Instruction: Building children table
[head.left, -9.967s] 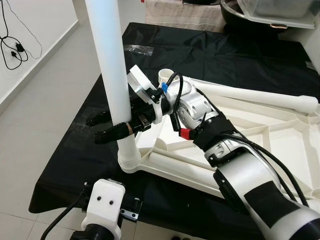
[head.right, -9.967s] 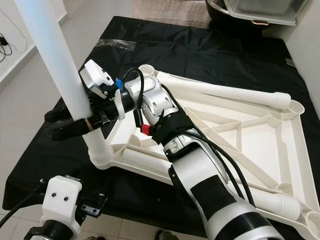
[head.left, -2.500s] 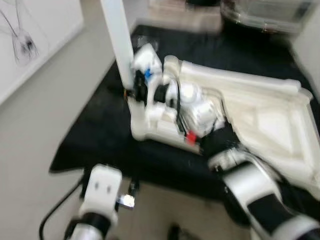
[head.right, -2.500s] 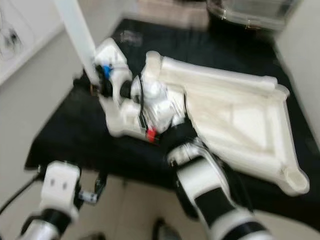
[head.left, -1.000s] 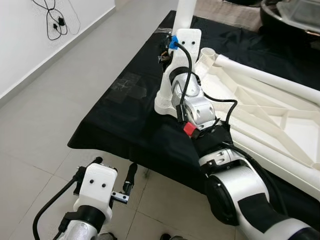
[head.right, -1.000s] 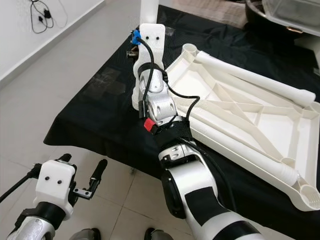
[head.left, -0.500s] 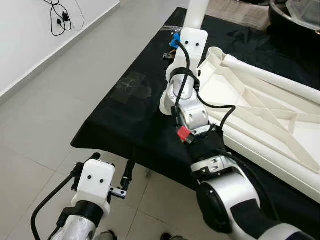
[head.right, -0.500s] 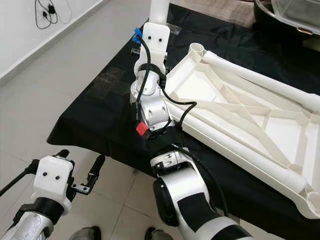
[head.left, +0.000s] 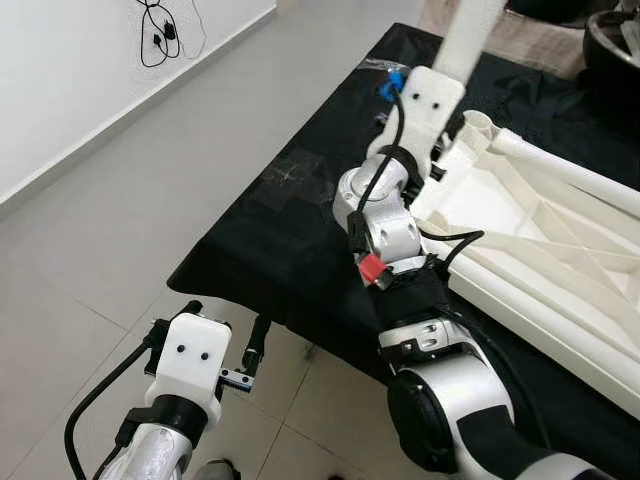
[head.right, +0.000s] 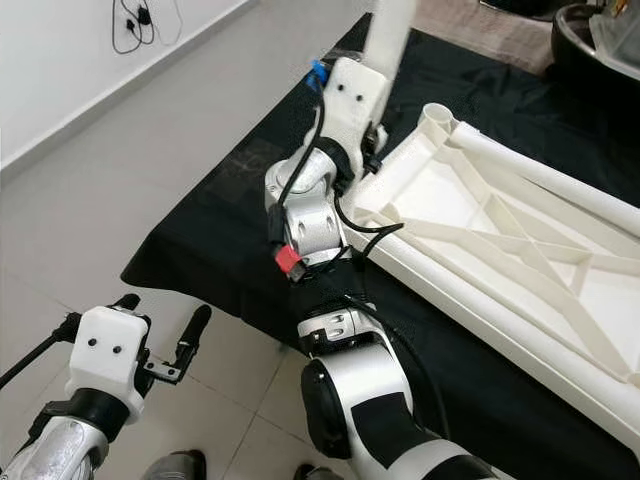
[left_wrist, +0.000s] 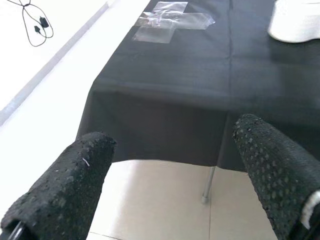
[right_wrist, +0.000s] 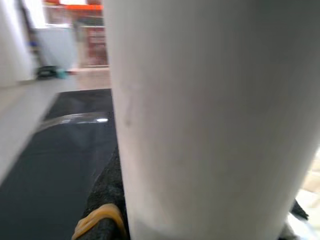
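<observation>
The white children's table top (head.left: 560, 240) lies upside down on a black cloth. At its near corner a white table leg (head.left: 470, 35) rises, leaning slightly. My right arm reaches up to it, and its white wrist block (head.left: 430, 100) hides the fingers from the head camera. In the right wrist view the table leg (right_wrist: 210, 100) sits right against the lens, with my right gripper (right_wrist: 200, 210) shut around it and a black finger (right_wrist: 102, 205) below. My left gripper (head.left: 225, 325) hangs low over the floor, open with nothing between its fingers (left_wrist: 75, 185).
The black cloth (head.left: 290, 230) drapes over the table's edge just ahead of the left gripper. Strips of clear tape lie flat on it. Grey tiled floor (head.left: 120, 200) spreads to the left. Cables (head.left: 165, 30) hang on the white wall. A dark bowl (head.left: 610, 30) stands at the back.
The camera has shifted, so the whole scene sits further right. My right gripper keeps its hold on the leg, which now leans a little. The left gripper stays open.
</observation>
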